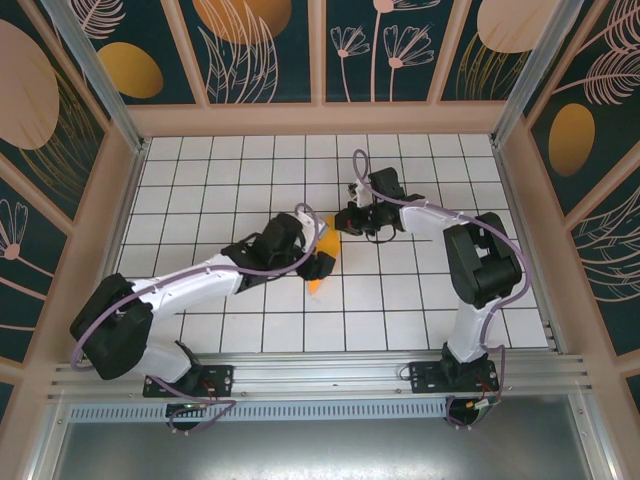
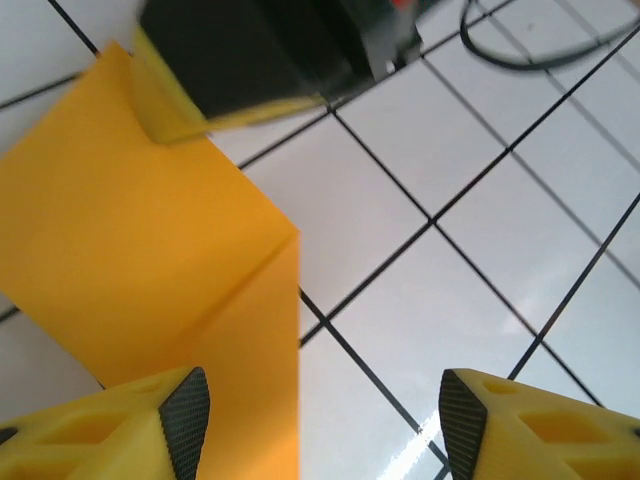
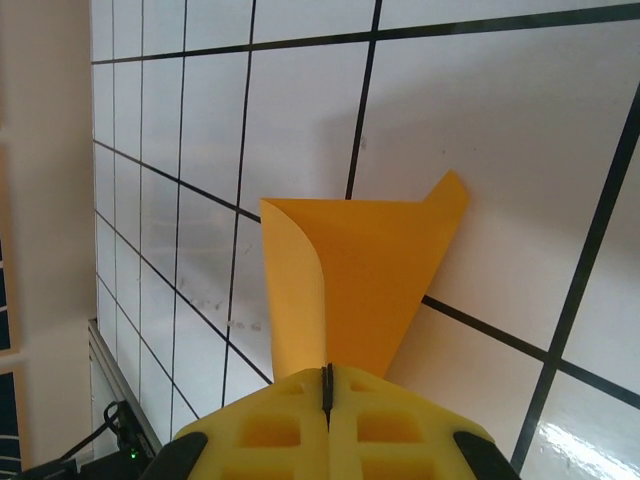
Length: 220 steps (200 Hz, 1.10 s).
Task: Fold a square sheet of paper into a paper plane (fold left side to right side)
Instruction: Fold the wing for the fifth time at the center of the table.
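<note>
The square sheet of paper (image 1: 316, 284), orange-yellow and folded to a pointed wedge, is held up over the white tiled table (image 1: 200, 190) near the middle. My right gripper (image 3: 327, 375) is shut on its near end, and one edge curls up beside the fingertips. In the right wrist view the square sheet of paper (image 3: 360, 280) fans out ahead of the jaws. My left gripper (image 2: 320, 420) stands open low over the paper's edge (image 2: 130, 230), its left pad (image 2: 186, 420) above paper and the other above bare tile. The right gripper's dark body (image 2: 250, 50) holds a lifted corner.
Both arms meet at the table's centre, the left gripper (image 1: 320, 262) just below-left of the right gripper (image 1: 345, 222). A pale purple cable (image 2: 530, 50) loops near the right wrist. Patterned walls (image 1: 250, 50) and a metal rail (image 1: 320, 375) ring the tiled floor.
</note>
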Available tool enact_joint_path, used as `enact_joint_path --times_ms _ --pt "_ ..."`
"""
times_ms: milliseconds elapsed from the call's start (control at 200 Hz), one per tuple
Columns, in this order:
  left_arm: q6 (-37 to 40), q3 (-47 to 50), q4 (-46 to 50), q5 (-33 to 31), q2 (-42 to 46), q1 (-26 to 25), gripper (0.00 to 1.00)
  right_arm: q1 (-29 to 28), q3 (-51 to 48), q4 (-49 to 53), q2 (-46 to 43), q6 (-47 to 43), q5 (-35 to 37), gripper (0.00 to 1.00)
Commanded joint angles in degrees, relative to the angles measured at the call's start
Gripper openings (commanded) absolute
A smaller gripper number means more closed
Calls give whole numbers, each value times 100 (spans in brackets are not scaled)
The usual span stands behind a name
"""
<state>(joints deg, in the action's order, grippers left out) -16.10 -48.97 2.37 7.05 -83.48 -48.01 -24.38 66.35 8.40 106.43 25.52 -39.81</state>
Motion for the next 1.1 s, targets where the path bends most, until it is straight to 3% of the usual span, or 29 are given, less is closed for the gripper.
enact_joint_path --times_ms 0,280,570,916,1096 --pt "-323 -236 499 -1008 -287 -352 65 -32 156 289 172 190 170 0" --pt "-622 -845 1196 -2220 -1167 -965 66 -49 184 315 242 226 206 0" --pt "-711 -1292 1493 -2936 -1846 -1104 64 -76 186 287 281 208 169 0" --pt "-707 -1370 1512 -3086 -2106 -1118 49 -76 238 341 347 149 176 0" --pt "-719 -1352 1475 -3043 -2146 -1117 31 -84 253 360 362 125 175 0"
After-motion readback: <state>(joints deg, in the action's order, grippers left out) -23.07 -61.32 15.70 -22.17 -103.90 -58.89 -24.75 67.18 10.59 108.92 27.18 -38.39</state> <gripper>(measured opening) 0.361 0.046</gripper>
